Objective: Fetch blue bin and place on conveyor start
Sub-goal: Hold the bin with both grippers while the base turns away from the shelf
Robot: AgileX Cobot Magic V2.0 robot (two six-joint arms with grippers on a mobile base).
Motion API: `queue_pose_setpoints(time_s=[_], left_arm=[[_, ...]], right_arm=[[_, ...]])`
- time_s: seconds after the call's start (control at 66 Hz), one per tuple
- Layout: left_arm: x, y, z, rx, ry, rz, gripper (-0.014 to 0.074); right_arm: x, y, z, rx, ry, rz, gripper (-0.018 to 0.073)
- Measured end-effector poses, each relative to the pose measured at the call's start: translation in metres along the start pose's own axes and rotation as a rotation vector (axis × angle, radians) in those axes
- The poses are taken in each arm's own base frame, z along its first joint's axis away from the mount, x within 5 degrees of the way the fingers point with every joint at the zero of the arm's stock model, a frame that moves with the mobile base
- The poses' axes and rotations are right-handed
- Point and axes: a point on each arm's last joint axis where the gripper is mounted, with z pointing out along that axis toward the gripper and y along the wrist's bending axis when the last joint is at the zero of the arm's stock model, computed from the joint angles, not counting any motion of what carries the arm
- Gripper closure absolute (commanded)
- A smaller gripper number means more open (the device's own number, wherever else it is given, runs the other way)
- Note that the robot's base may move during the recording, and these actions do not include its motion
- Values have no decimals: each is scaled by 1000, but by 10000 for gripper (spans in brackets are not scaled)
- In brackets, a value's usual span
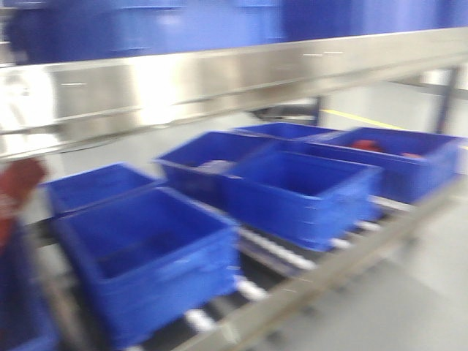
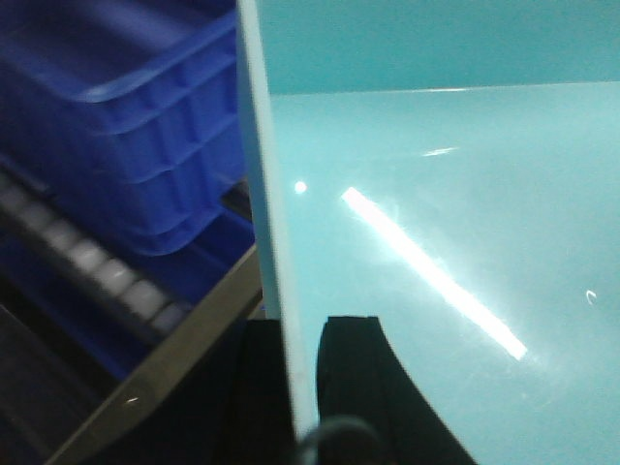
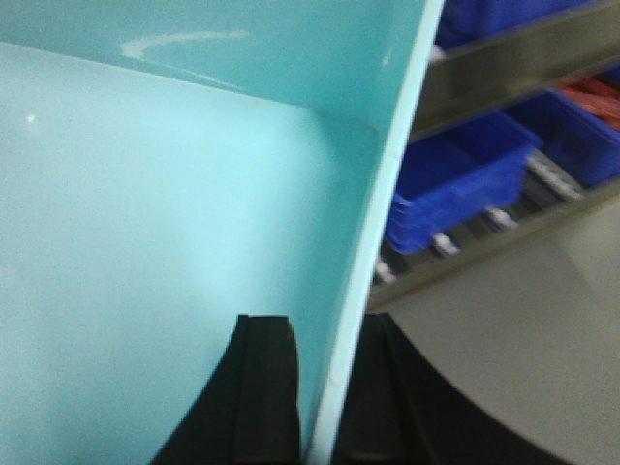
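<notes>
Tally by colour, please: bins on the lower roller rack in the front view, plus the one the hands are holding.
Dark blue crates on the lower rollers: 6
Pale turquoise blue bin, gripped by left hand and right hand: 1
Total: 7
Blurred blue shapes on the upper shelf and at the left edge are not counted.

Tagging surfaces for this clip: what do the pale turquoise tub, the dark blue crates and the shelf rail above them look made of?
The tub is likely glossy plastic: sharp light streaks on it. The crates look like duller moulded plastic with ribbed walls. The shelf rail looks like steel, silvery with broad glare, though blurred.
</notes>
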Motion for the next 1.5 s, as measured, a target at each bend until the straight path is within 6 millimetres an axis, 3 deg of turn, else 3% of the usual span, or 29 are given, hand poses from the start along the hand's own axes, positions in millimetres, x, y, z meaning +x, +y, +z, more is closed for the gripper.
queue_pose_setpoints(time_s=[1.499], left_arm=[[0,0,0,0,-5,1,708]], right_arm=[[0,0,0,1,0,-1,713]])
